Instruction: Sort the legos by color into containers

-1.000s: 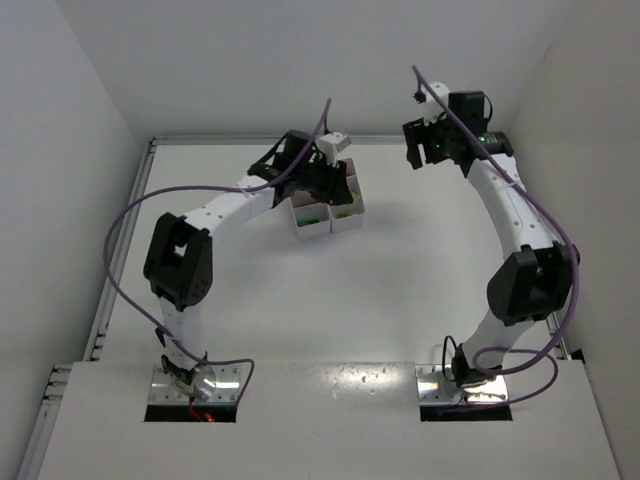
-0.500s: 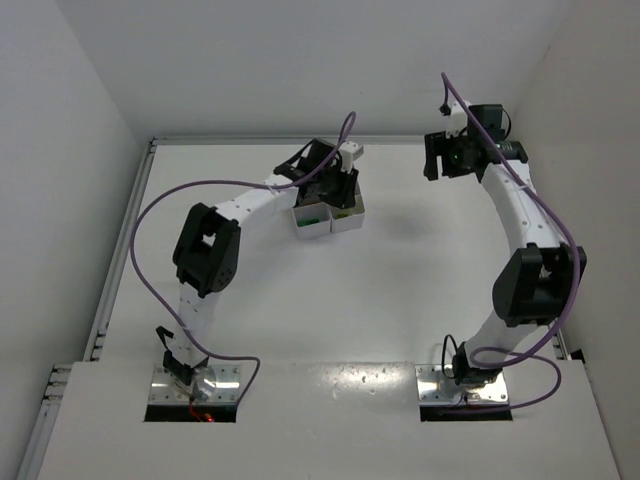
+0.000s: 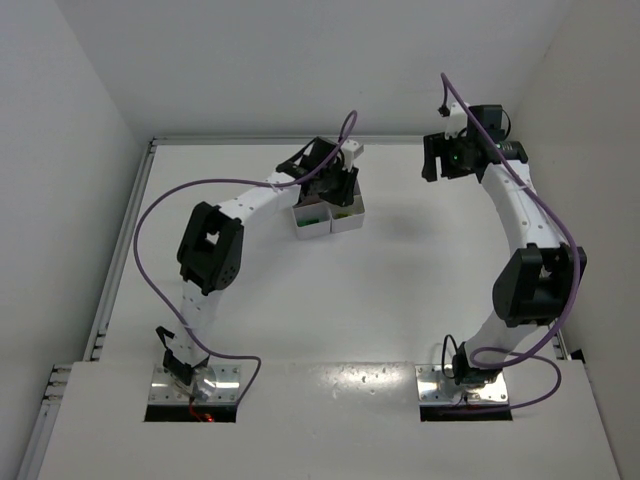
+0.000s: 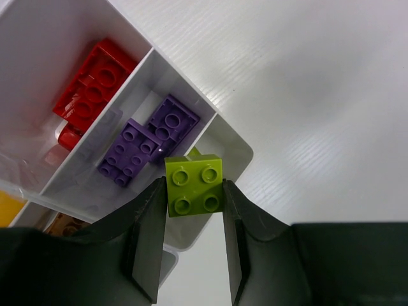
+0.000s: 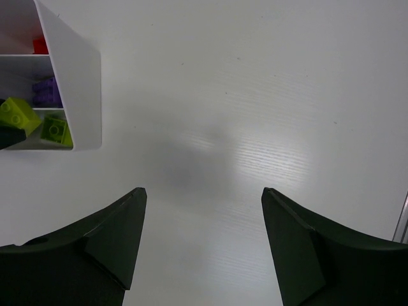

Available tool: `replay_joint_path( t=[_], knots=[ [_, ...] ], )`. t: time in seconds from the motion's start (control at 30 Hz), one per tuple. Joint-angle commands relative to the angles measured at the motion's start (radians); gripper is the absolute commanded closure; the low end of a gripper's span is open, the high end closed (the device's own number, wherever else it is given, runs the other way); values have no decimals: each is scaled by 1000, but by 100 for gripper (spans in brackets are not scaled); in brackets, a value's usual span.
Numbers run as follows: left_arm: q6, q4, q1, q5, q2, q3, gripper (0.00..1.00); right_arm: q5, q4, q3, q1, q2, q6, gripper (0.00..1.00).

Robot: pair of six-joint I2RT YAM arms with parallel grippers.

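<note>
The square brick [image 4: 194,186] is lime; the two flat bricks [image 4: 148,140] purple; the long bricks [image 4: 89,89] red; the tray [image 4: 231,141] plain white; the table [image 4: 331,95] white, faintly ribbed.

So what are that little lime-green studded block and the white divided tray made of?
The small lime-green square brick looks like moulded hard plastic: even colour, crisp round studs and a soft sheen. The white divided tray also seems to be plastic, with thin smooth walls, rounded corners and a slight gloss. Which kind of plastic cannot be told.
</note>
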State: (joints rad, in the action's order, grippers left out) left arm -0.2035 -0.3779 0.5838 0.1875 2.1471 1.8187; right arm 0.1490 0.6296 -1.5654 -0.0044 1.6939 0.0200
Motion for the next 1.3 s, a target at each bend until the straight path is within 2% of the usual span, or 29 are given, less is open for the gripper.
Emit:
replay_joint_path(
  t=[0.0, 0.07, 0.1, 0.17, 0.2, 0.23, 0.53, 0.67, 0.7, 0.73, 0.77, 0.8, 0.87, 0.93, 1.07, 1.17, 1.27],
  knots=[
    [6, -10, 7, 7, -4, 7, 81, 20, -16, -38, -3, 4, -3, 26],
    [6, -10, 7, 7, -4, 7, 77, 29, -16, -38, -3, 4, -3, 26],
    [6, -10, 7, 7, -4, 7, 64, 29, -16, -38, -3, 4, -3, 26],
    [6, -10, 7, 20, -4, -2, 50, 29, -16, -27, -3, 4, -3, 26],
    [6, -10, 7, 20, -13, -2, 39, 29, -16, -27, -3, 4, -3, 26],
    [6, -10, 7, 10, -13, -2, 35, 29, -16, -27, -3, 4, -3, 26],
    [-5, -19, 7, 44, -62, -30, 32, 29, -25, -7, -3, 4, -3, 25],
    [-75, 132, -44, 130, -255, -145, 30, 41, -39, 17, -18, 4, -3, 25],
    [-88, 132, -56, 130, -286, -157, 30, 105, -39, 18, -29, 4, -58, 25],
    [-105, 132, -67, 103, -311, -166, 15, 154, -39, 18, -46, 15, -86, 25],
    [-118, 123, -79, 86, -331, -167, 10, 200, -50, 27, -75, 15, -113, 25],
    [-128, 87, -114, 76, -349, -177, 8, 280, -59, 39, -86, 27, -141, 25],
    [-128, 53, -157, 55, -406, -212, 0, 328, -91, 48, -95, 47, -196, 25],
    [-90, 5, -225, 17, -456, -263, 0, 360, -103, 48, -95, 73, -196, 23],
    [-4, -117, -341, -16, -475, -263, 0, 371, -130, 22, -95, 156, -178, 22],
    [58, -131, -430, -34, -524, -352, 0, 351, -152, 10, -105, 193, -134, 21],
    [67, -121, -466, -34, -549, -430, 0, 339, -153, 24, -114, 205, -103, 21]
  ],
)
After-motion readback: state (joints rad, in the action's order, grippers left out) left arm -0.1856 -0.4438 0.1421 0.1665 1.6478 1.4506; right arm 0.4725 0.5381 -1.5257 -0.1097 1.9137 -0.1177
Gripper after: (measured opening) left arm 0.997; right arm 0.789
